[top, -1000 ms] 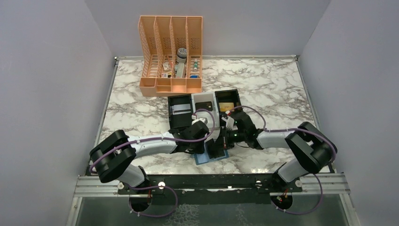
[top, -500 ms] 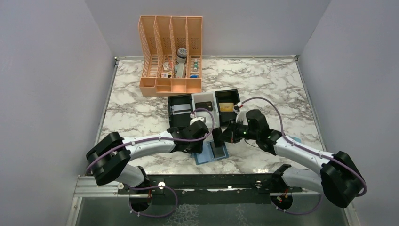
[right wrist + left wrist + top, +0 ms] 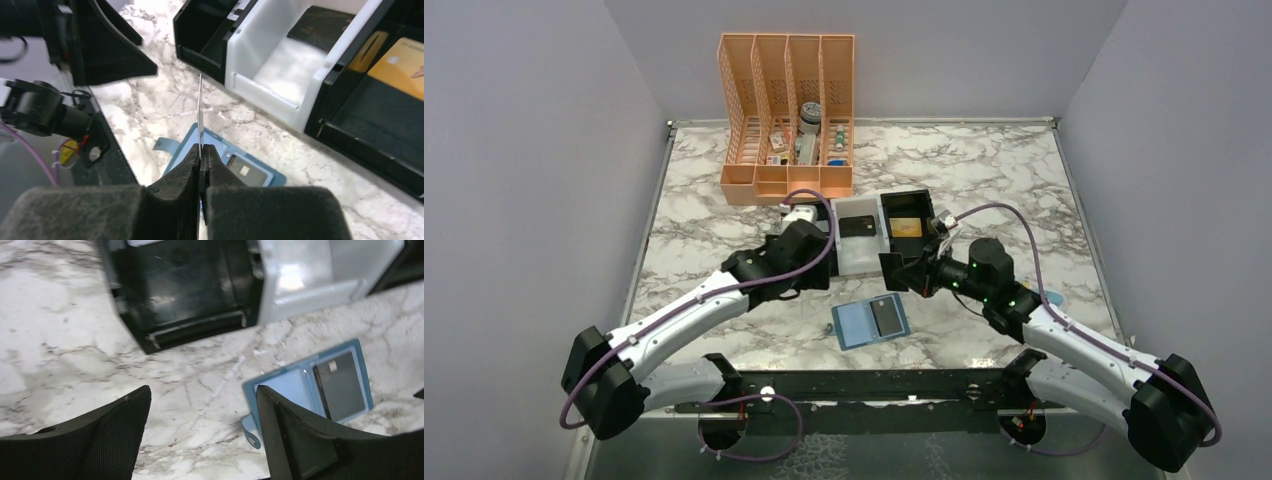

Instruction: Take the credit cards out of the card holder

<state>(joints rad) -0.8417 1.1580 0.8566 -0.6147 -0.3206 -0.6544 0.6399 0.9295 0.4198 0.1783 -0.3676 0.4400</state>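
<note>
Top external: card holder (image 3: 854, 326) open flat on marble table (image 3: 994, 170), centre near edge, btwn the two arms, apart from tray (image 3: 861, 264). Black card (image 3: 887, 316) lying in holder's R panel, L panel plain blue.

R gripper (image 3: 906, 272) clamped on a 2nd card (image 3: 891, 270), held up off the table btwn holder and tray's front wall, not touching the holder. Right wrist view: card edge-on and upright, pinched at its bottom edge btwn the pads (image 3: 170, 185), holder directly below, tray beyond.

L gripper (image 3: 201, 392): fingers wide apart, nothing btwn them, over bare marble just in front of tray's L black bin. Height above table: well clear of it, exact distance can't tell. Left wrist view: holder at lower R, black card on its far panel, small tab sticking out at holder's near-L corner.

Tray: 3 bins side by side, black / white / black. Gold card (image 3: 905, 227) flat in R black bin, dark card (image 3: 855, 227) in white mid bin. L bin mostly under L arm in top view.

Orange file rack (image 3: 789, 120) at back of table w/ small items inside, well apart from holder but right behind tray.
</note>
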